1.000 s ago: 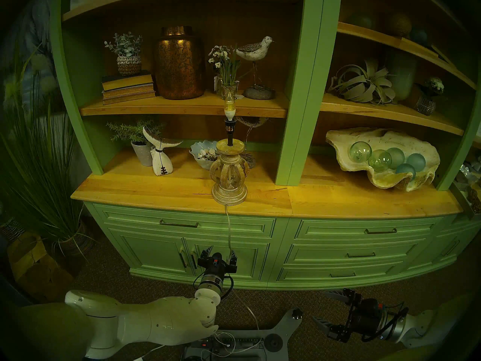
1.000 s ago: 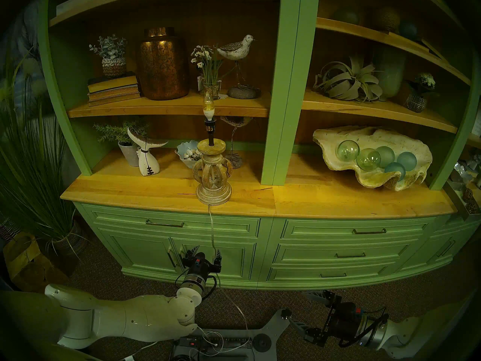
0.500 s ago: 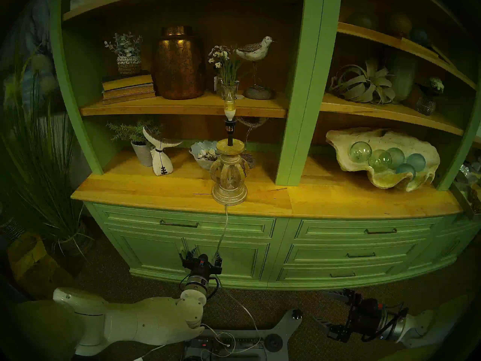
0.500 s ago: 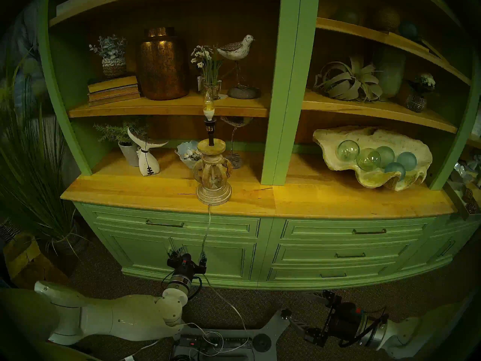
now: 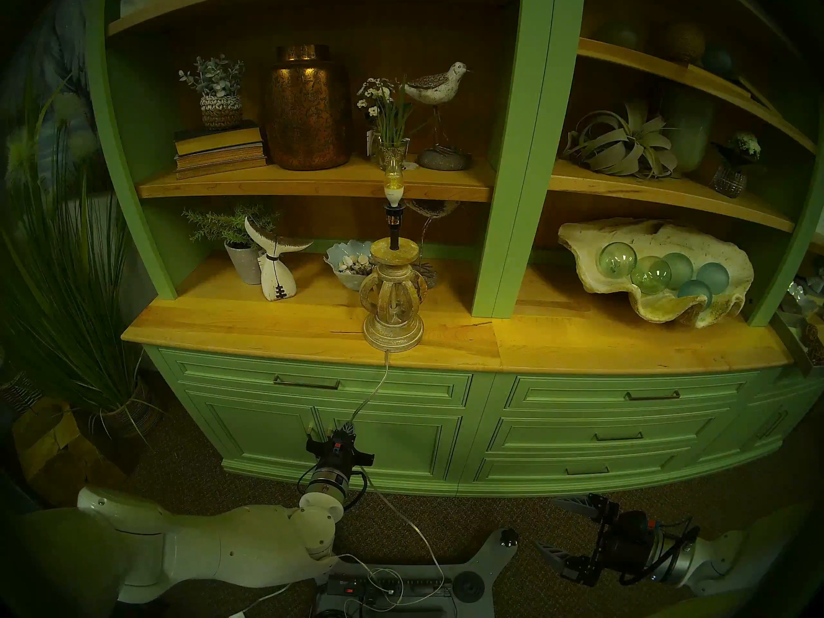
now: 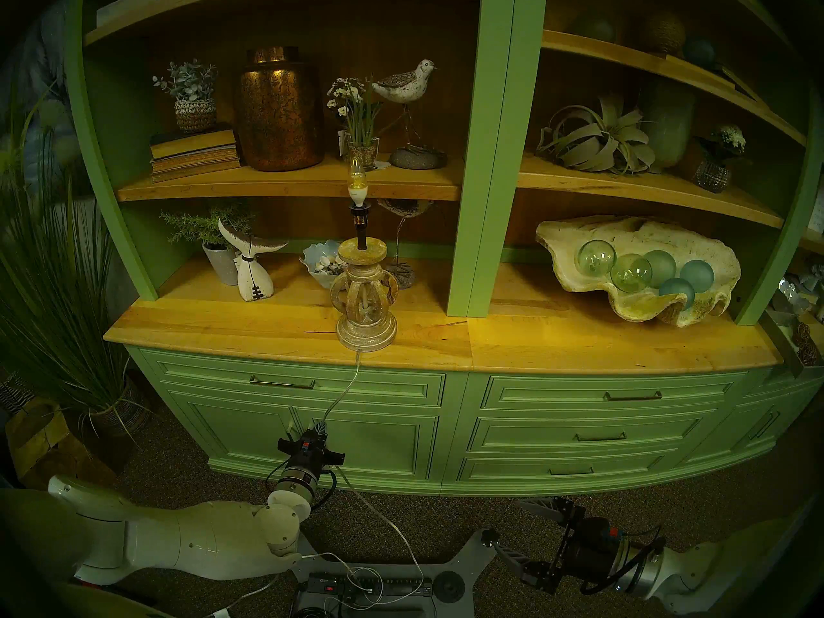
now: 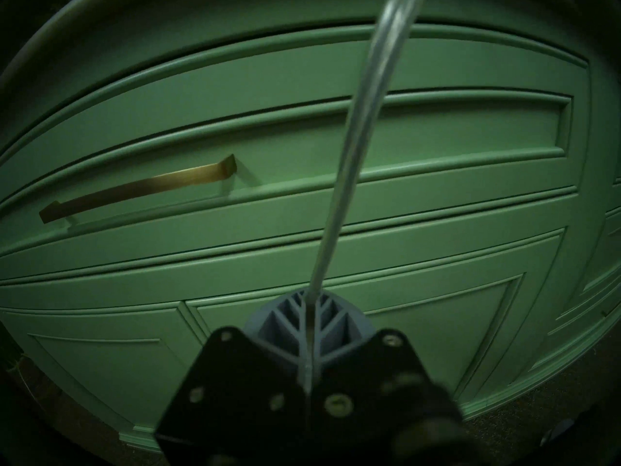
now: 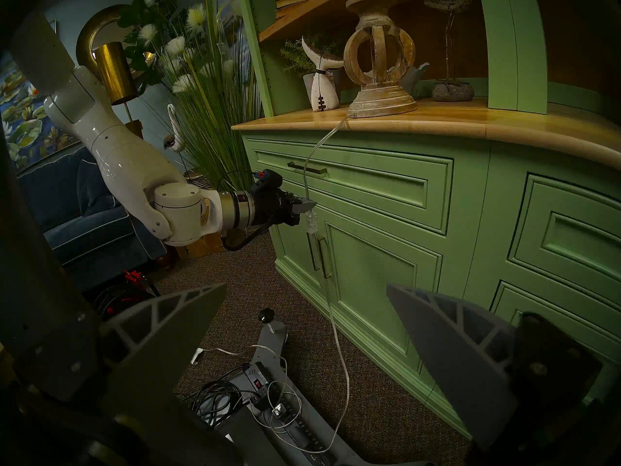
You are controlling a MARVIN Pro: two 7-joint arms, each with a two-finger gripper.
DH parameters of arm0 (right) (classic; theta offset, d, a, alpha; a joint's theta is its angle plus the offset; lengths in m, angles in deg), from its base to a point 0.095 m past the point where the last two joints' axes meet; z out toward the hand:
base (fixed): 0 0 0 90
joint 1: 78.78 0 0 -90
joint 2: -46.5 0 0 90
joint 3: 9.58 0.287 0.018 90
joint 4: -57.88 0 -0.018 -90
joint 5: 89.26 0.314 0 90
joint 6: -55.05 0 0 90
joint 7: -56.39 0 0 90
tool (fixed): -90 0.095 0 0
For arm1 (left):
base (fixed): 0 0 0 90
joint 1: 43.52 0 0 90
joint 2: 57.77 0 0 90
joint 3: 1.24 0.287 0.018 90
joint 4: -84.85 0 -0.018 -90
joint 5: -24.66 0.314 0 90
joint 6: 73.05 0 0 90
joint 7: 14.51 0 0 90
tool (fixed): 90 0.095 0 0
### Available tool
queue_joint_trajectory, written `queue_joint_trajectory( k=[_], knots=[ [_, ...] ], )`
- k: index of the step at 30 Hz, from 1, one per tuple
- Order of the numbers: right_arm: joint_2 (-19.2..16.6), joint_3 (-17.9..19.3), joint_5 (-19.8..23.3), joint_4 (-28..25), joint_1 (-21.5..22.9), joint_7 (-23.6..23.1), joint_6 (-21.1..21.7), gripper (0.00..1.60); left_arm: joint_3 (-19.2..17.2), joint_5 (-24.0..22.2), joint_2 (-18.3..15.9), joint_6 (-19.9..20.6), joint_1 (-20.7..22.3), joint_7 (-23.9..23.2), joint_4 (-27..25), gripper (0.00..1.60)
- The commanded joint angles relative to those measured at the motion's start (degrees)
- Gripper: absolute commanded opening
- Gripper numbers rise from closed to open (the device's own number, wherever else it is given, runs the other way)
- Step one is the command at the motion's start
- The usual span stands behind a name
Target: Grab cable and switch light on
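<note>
Green cabinet front (image 5: pixel 401 430), left pincer (image 5: pixel 347 429) clamped on cable (image 5: pixel 372 392) below countertop edge (image 5: pixel 312 351), right pincer (image 5: pixel 555 528) apart, clear of everything.

The lamp (image 5: pixel 393 309) stands on the counter (image 5: pixel 267 331), cable (image 5: pixel 374 389) hanging before drawers (image 5: pixel 307 383).

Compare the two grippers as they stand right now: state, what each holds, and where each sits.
The left gripper is shut on the cable just above its inline switch; the right gripper is open and holds nothing. The left gripper reaches up to the green cabinet doors; the right gripper hangs back over the carpet. Both have the same grey ribbed fingers on black mounts.
</note>
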Motion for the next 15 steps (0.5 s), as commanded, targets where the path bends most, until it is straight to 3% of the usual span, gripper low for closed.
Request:
queue_joint_trajectory(
  k=[1,4,15],
  knots=[
    [-0.2,0.2,0.0,-0.5,0.2,0.0,-0.2,1.60,-0.6,0.2,-4.3,-6.4,3.8,-7.0,-6.8,0.00],
    [-0.1,0.2,0.0,-0.5,0.2,-0.1,-0.2,1.60,-1.3,0.1,-7.1,-7.6,5.8,-11.9,-10.4,0.00],
    [-0.1,0.2,0.0,-0.5,0.2,-0.1,-0.2,1.60,-2.0,-4.0,-13.3,-10.2,7.9,-21.5,-18.1,0.00]
  ],
)
